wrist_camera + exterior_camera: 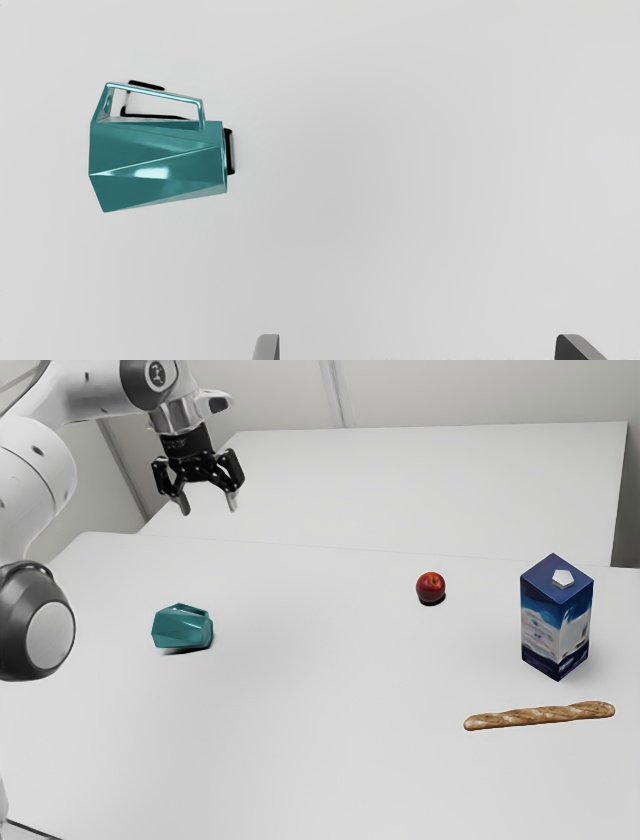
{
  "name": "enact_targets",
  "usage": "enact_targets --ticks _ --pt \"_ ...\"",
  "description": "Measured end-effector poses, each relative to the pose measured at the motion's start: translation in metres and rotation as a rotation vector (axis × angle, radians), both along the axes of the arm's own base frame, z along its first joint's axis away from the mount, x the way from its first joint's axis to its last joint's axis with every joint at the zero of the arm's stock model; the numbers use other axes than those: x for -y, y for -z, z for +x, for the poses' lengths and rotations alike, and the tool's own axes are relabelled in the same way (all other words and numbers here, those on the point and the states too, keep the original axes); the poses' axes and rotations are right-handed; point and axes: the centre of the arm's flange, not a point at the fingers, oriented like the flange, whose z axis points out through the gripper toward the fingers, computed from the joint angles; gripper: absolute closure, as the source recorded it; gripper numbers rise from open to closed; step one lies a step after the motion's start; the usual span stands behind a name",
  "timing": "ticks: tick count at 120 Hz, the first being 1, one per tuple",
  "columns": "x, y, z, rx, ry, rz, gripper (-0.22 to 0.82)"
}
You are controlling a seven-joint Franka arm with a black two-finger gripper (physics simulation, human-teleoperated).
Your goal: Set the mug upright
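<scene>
Tool high above desk, fingers spread, nothing between them. Mug lower down, on desk, lying on its side; in wrist view, offset from gap, out past one finger. Key relation: mug's long axis roughly parallel to line joining fingers, handle on flank away from them. Judgement: grip across body wants tool shifted over mug, turned about quarter round, then lowered.

Bright, even light — short dark shadows at the near undersides of mug and red fruit — white glare on the mug.
</scene>
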Motion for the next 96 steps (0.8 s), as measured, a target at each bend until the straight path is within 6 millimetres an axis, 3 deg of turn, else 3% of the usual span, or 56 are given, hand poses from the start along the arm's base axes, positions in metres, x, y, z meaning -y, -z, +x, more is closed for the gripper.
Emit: enact_targets --ticks 36,50,57,72,96 --pt "-0.011 0.002 -0.004 -0.011 -0.014 0.002 0.0" --pt "-0.021 0.016 -0.022 -0.057 -0.024 -0.003 0.0" --pt "-0.035 0.026 -0.038 -0.083 -0.04 -0.019 0.0" --pt "-0.09 0.061 -0.069 -0.121 -0.114 -0.071 0.0" --pt "-0.149 0.1 -0.082 -0.086 -0.14 -0.122 0.0"
